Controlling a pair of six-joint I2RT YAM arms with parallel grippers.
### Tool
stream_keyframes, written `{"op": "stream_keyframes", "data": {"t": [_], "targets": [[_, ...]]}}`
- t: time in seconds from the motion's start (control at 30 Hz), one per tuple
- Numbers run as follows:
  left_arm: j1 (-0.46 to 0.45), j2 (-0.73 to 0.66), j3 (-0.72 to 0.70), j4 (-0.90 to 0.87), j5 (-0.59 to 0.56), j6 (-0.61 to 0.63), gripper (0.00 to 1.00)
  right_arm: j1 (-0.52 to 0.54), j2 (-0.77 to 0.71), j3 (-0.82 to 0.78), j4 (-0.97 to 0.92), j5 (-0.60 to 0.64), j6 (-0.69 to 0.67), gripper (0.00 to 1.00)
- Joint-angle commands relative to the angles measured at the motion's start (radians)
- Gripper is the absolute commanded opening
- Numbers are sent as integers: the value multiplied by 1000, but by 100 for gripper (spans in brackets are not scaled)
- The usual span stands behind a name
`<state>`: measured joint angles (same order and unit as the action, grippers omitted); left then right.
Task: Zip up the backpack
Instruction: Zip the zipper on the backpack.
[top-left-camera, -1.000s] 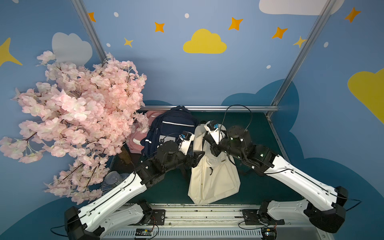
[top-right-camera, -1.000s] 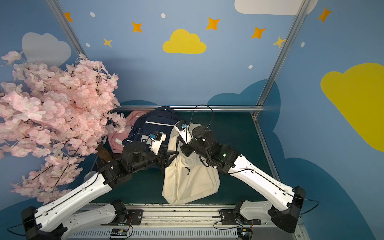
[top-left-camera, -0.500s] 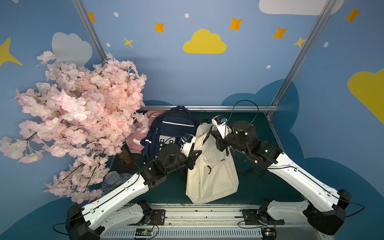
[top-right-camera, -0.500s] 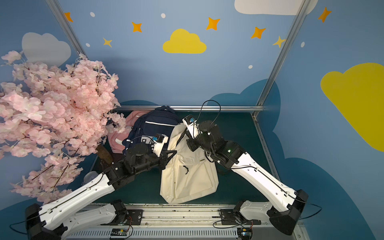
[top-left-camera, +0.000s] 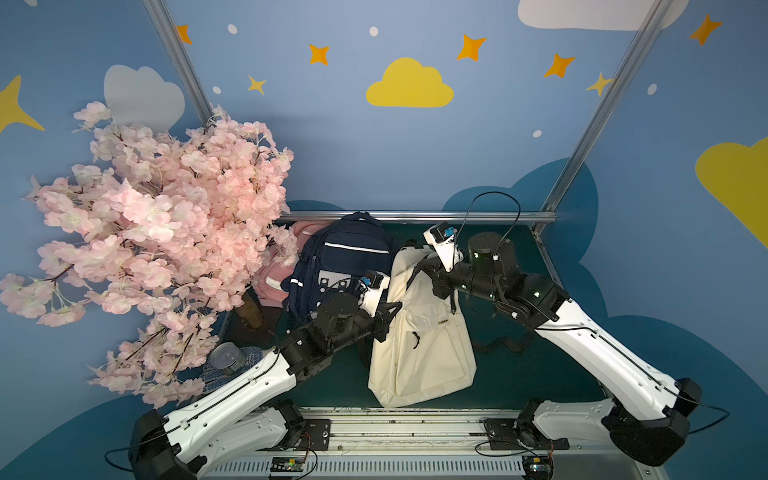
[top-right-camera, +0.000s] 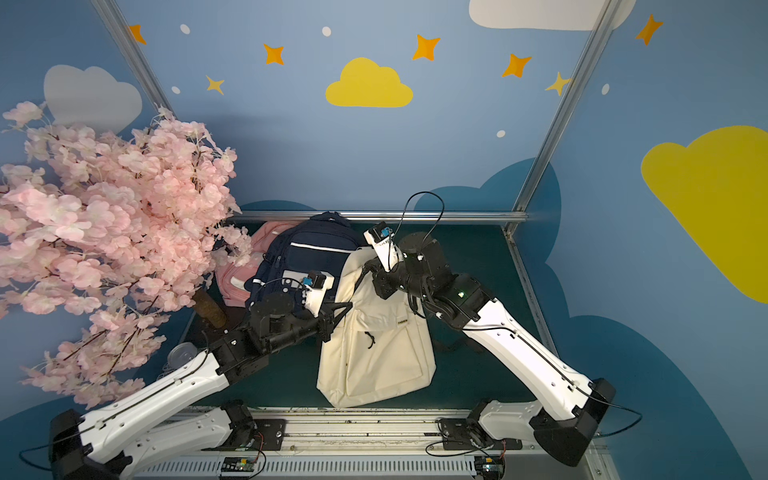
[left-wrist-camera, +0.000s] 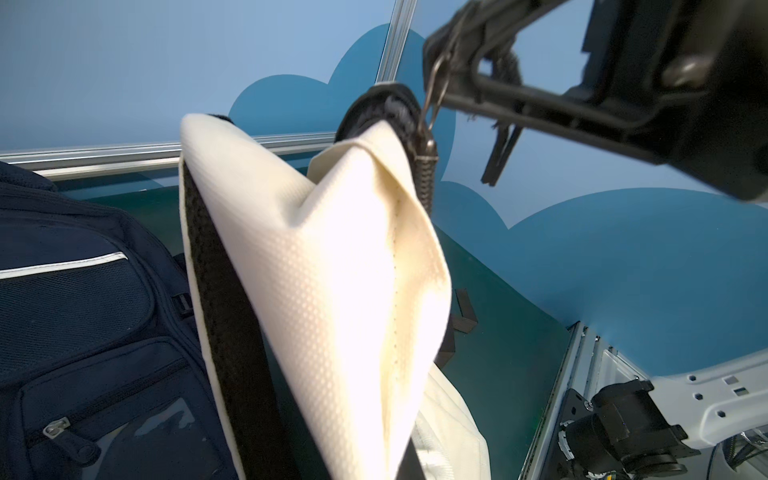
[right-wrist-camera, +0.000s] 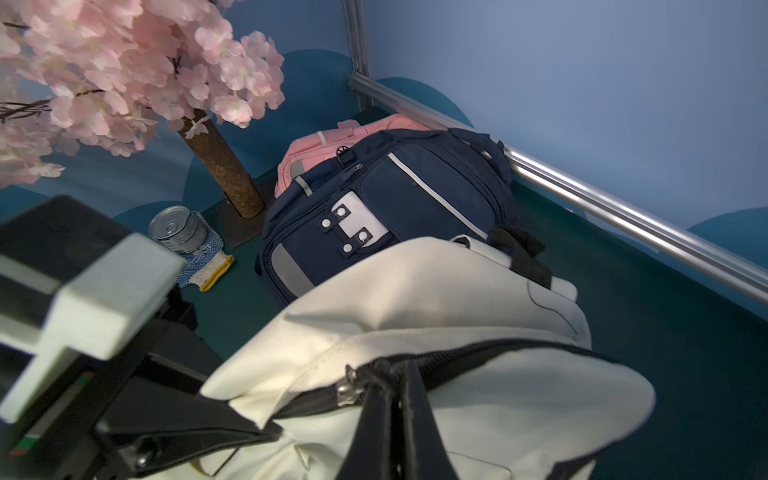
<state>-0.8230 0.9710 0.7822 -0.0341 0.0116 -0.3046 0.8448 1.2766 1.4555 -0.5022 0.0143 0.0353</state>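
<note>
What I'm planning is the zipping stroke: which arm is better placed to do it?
Right. The right claw is shut on the zipper pull of the cream backpack; the left claw pinches fabric beside the zipper, probably better as a brace.

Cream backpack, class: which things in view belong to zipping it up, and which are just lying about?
In use: cream backpack, zip pull, left gripper, right gripper.
Lying about: navy backpack, pink backpack, blossom tree, tin can, work glove.
</note>
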Motion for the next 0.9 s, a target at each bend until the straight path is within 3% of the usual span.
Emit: {"op": "stream_keyframes", "data": {"t": [0.0,0.07,0.2,0.33,0.5,0.6,0.73,0.87], "targets": [[-10,36,-8,-142,31,11,9,-4,-6,106,129,167,-35,0],[-30,55,-2,-156,13,21,7,-47,-8,109,104,235,-14,0],[-100,71,-10,-166,-36,46,5,-189,-36,95,92,204,90,0],[-122,56,-43,-148,-38,50,3,-228,-14,135,42,254,99,0],[-122,31,-63,-162,-61,52,4,-225,-14,114,78,165,100,0],[-119,5,-53,-179,-68,50,20,-178,-31,78,141,71,68,0],[-98,-57,5,-205,-96,47,58,-75,-58,48,207,42,-8,0],[-23,-81,113,-237,-39,58,74,-13,-59,48,213,20,-52,0]]}}
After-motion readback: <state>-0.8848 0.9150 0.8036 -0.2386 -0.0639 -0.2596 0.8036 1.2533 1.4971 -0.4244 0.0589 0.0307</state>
